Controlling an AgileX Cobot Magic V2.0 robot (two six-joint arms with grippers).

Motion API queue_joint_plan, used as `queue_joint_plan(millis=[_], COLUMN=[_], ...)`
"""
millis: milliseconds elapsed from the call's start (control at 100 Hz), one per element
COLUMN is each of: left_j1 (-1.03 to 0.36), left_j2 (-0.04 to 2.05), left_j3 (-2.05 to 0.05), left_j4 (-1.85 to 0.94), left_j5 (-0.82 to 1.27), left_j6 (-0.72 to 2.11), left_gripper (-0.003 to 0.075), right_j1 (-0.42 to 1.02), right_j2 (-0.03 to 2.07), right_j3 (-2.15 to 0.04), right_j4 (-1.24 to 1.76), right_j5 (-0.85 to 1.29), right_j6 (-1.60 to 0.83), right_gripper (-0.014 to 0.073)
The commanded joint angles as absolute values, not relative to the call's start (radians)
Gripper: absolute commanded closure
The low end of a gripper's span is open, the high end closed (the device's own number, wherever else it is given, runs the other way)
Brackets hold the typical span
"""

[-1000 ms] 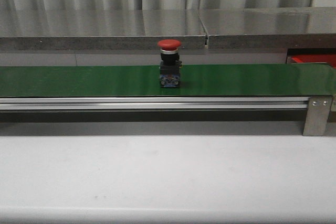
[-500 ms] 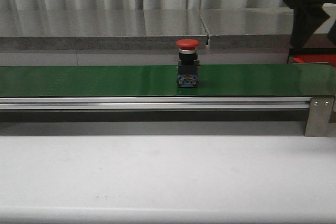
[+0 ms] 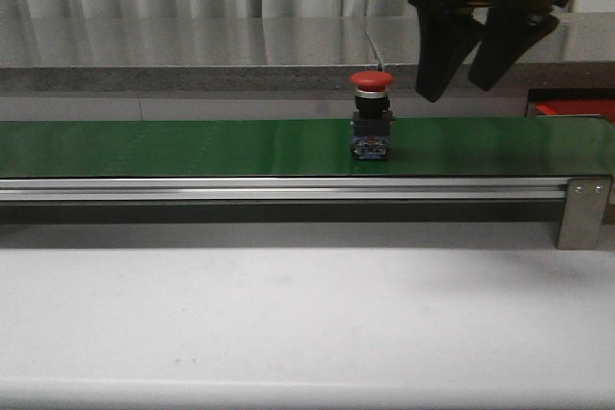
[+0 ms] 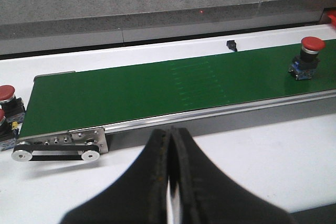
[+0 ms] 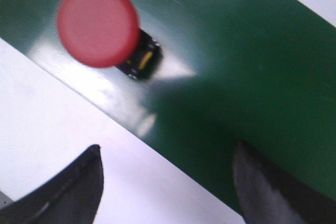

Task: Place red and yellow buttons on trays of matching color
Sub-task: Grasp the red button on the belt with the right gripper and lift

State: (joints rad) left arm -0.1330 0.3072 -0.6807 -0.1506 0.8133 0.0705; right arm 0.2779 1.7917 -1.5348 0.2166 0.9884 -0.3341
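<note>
Right gripper (image 3: 456, 88): fingers spread wide, empty, hanging above the belt, to the right of and higher than the red button (image 3: 371, 114). No contact with it. Left gripper (image 4: 170, 145): fingers pressed together, holding nothing, over the white table (image 3: 307, 324) on the near side of the belt. The red button stands upright on the green conveyor belt (image 3: 192, 146), right of centre. A red tray (image 3: 574, 108) shows partly beyond the belt's right end.

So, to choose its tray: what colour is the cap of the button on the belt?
Red. The button shows it best in the right wrist view.
</note>
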Motion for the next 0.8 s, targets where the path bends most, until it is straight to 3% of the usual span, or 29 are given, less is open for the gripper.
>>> queue_joint_plan(millis=[0, 500, 570, 690, 790], left_j1=[-0.142, -0.142, -0.142, -0.142, -0.142], left_j2=[0.319, 0.319, 0.319, 0.319, 0.319], left_j3=[-0.704, -0.704, -0.704, -0.704, -0.704], left_j4=[-0.16, -0.16, -0.16, -0.16, -0.16], left_j5=[0.741, 0.741, 0.741, 0.741, 0.741], left_j6=[0.069, 0.069, 0.069, 0.069, 0.069], left_gripper=[0.0741, 0.0741, 0.0741, 0.0741, 0.0741], right_j1=[0.286, 0.29, 0.29, 0.29, 0.288], right_j2=[1.772, 1.834, 1.834, 1.834, 1.833], right_j3=[-1.591, -1.613, -1.613, -1.613, -1.613], right_j4=[0.241, 0.283, 0.283, 0.28, 0.275], right_j5=[0.977, 0.789, 0.78, 0.792, 0.789], right_j6=[-0.376, -0.468, -0.468, -0.468, -0.468], right_gripper=[0.0073, 0.0088, 0.0161, 0.0382, 0.0501])
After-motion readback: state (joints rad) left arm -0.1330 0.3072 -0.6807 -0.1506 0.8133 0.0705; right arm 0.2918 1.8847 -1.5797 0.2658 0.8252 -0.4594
